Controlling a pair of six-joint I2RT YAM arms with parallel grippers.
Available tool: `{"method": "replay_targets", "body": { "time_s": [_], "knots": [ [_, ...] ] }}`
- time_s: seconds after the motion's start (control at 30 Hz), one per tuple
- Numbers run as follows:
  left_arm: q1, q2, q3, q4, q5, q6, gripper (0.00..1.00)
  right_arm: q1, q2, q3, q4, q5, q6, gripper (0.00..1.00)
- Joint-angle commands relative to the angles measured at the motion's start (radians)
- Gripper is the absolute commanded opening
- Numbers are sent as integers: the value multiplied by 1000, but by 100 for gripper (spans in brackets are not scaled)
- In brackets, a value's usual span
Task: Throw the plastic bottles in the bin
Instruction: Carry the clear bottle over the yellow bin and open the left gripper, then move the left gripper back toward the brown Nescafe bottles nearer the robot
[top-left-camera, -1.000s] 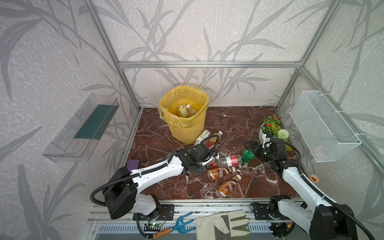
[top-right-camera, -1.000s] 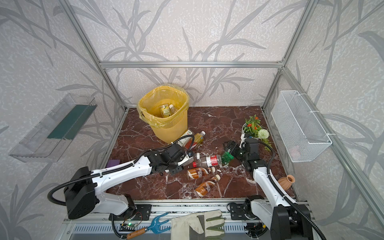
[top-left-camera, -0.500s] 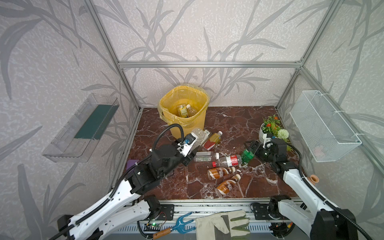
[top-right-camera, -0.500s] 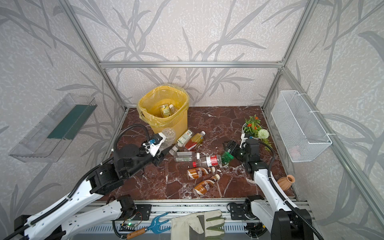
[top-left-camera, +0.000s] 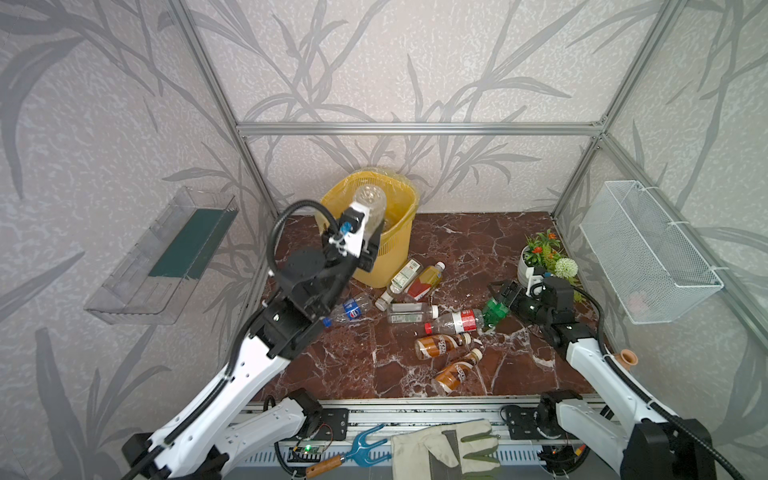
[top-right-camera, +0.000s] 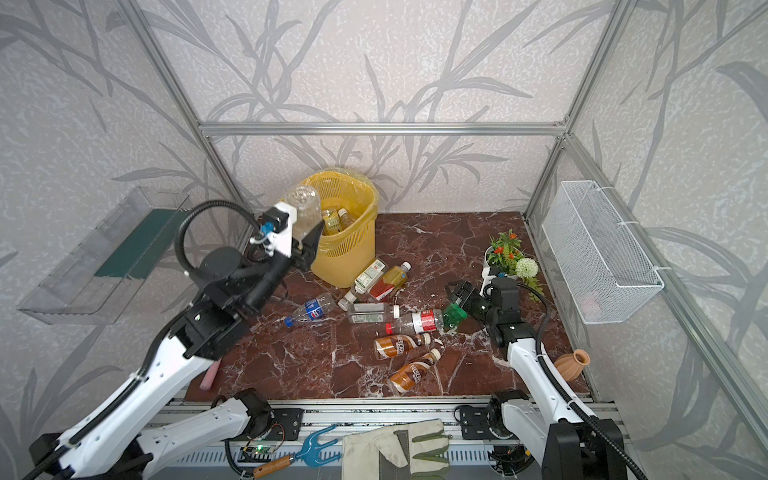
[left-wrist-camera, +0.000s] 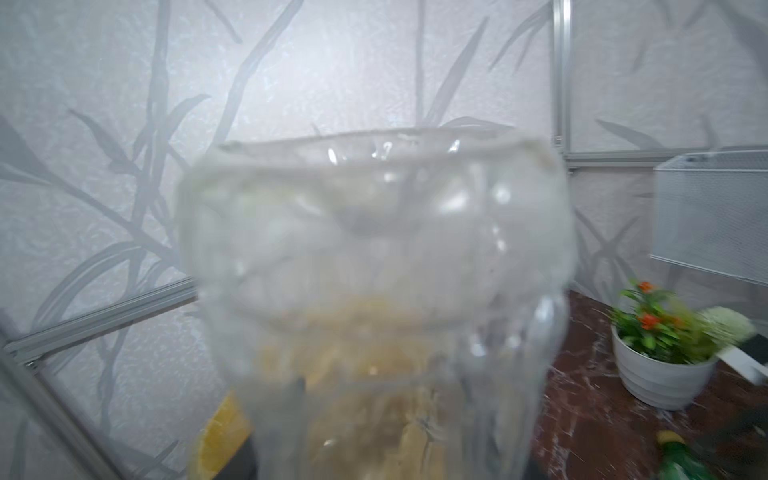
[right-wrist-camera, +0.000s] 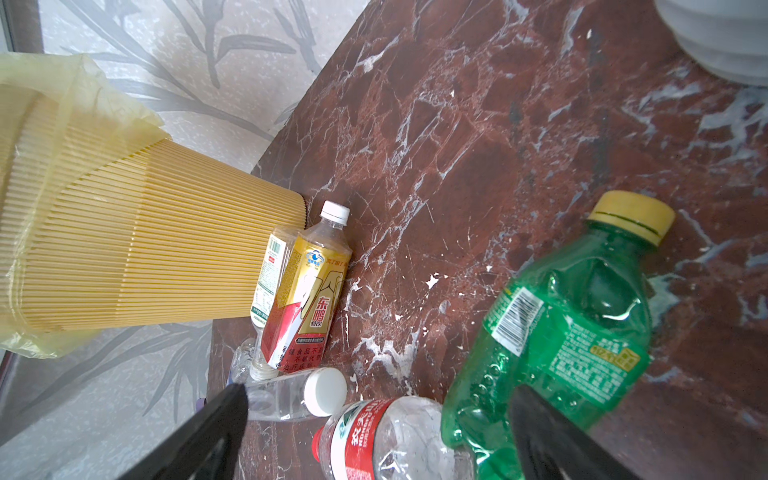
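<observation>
- We are gripping a clear plastic bottle (top-left-camera: 369, 203) in the left gripper (top-left-camera: 365, 237). The jaws are clamped on its lower part, so it is standing nearly vertical with its ribbed base uppermost.
- The tall yellow perforated plastic bin (top-left-camera: 405, 195) is standing at the far left of the red marble floor (top-left-camera: 457, 232), with a few bottles (top-right-camera: 332, 220) lying inside it.
- In the top right view the held bottle is overlapping the bin's near-left rim. We are judging it to be high above that edge, not over the middle of the mouth, which lies far and right of it.
- We are expecting the next move to be a short carry far and right, then a release. Let go here, the bottle could clip the rim and bounce back onto the floor.
- The right gripper (top-left-camera: 503, 296) is hovering low at the right of the floor, jaws spread wide and holding nothing.
- A green plastic bottle with a yellow cap (right-wrist-camera: 573, 324) is lying on its side there, cap pointing away from that gripper. Its base end is sitting partly between the jaws, and we cannot tell whether it is touching them.
- The left arm is the nearer one to the bin; the right arm is well apart from it.
</observation>
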Motion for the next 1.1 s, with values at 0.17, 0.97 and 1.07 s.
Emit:
{"method": "replay_targets", "body": {
  "time_s": [0.17, 0.97, 1.07],
  "knots": [
    [210, 332, 357, -342, 269, -238, 99, -4, -96, 3, -52, 4, -20, 98],
    [-67, -199, -173, -356, 199, -207, 97, -4, -105, 28, -178, 70, -2, 98],
    [-162, -186, -238, -363, 191, -246, 96, -4, -87, 37, -172, 71, 0, 98]
  ]
}}
